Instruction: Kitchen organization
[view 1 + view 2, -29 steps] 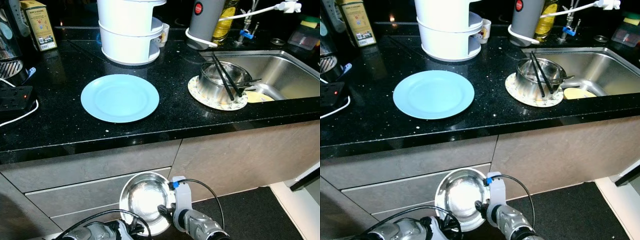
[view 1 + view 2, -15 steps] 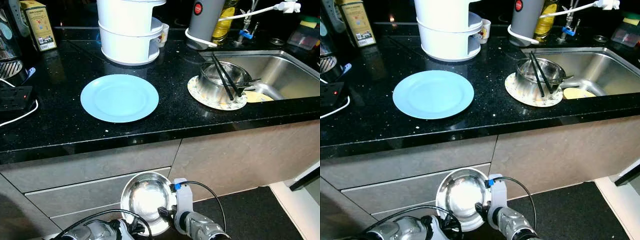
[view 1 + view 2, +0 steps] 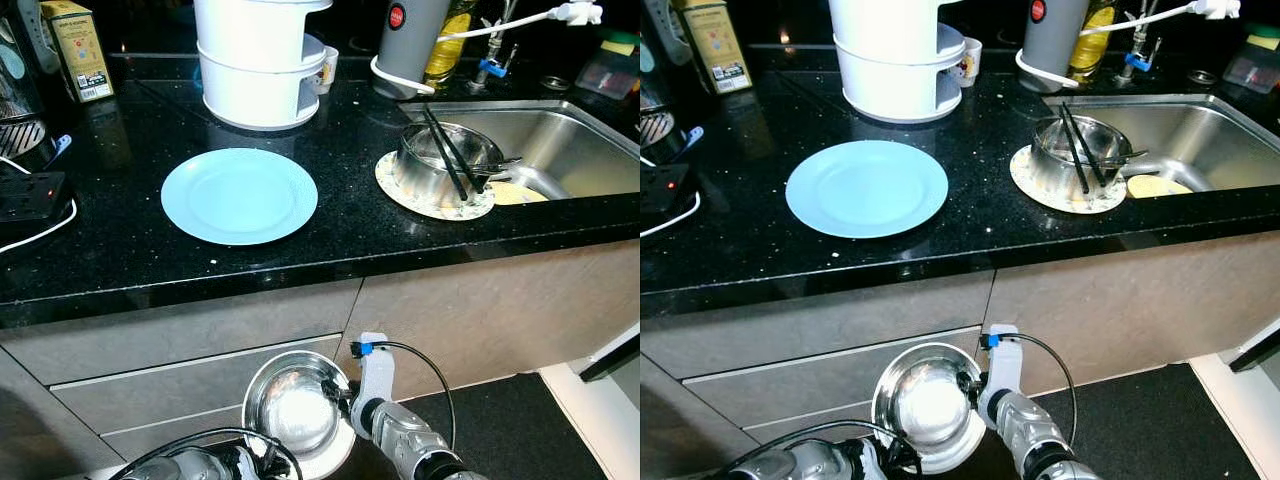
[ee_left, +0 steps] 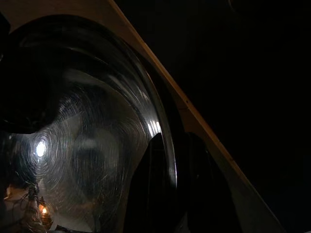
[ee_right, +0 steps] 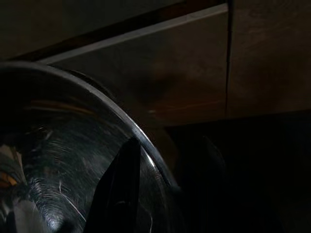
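Fingers of right gripper: open around steel bowl rim; left gripper: pinching it, below counter. Blue plate, sink dishes: apparently unsorted.

In front of me runs a speckled black countertop, and at its back stands a tall white stacked appliance with a small mug tucked just beside it. Far left, a yellow box stands upright, and nearer me a black power strip shows a red light. A grey canister sits behind the steel sink. Below, grey drawer fronts.
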{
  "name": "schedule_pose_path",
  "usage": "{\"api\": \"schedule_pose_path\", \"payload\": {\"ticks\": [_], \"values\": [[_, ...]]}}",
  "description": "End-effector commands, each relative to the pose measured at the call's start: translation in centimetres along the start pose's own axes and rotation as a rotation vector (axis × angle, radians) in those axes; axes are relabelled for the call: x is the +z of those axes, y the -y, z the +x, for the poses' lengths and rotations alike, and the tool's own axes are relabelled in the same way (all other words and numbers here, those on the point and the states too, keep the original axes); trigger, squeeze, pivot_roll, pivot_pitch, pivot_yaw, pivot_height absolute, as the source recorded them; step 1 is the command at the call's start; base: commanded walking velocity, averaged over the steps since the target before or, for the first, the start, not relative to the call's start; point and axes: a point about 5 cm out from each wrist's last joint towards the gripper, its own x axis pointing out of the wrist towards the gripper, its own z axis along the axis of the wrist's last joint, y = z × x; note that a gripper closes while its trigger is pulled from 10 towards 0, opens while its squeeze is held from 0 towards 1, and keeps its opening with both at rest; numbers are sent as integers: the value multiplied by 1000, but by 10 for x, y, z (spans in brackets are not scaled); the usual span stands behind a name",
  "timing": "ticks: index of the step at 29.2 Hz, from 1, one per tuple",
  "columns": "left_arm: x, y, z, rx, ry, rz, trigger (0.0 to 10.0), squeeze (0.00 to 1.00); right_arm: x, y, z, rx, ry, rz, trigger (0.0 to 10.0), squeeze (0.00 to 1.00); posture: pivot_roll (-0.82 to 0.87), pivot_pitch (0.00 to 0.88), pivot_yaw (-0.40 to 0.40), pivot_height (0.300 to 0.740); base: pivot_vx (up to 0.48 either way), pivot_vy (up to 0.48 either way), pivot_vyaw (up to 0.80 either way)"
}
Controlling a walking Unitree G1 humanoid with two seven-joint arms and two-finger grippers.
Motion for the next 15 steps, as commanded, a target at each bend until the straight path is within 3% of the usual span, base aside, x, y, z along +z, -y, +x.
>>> {"api": "schedule_pose_path", "payload": {"ticks": [1,5,6,8,9,15], "values": [[12,-1,4,7,62,13,0,0,-4,-2,0,12,-15,5,10000,0,-16,197,-99,740,0,0,0],[11,-2,4,9,60,14,0,0,-9,-6,0,36,-36,4,10000,0,-16,197,-99,740,0,0,0],[11,-2,3,9,60,14,0,0,-10,-6,0,38,-38,6,9098,0,-16,197,-99,740,0,0,0],[11,-2,3,7,59,15,0,0,-11,-6,0,42,-38,15,824,0,-16,197,-99,740,0,0,0],[11,-2,3,7,58,14,0,0,-11,-6,0,42,-38,20,0,0,-16,197,-99,740,0,0,0],[11,-1,3,2,57,12,0,0,-12,-4,-1,42,-38,27,0,0,-19,200,-98,740,0,0,0]]}}
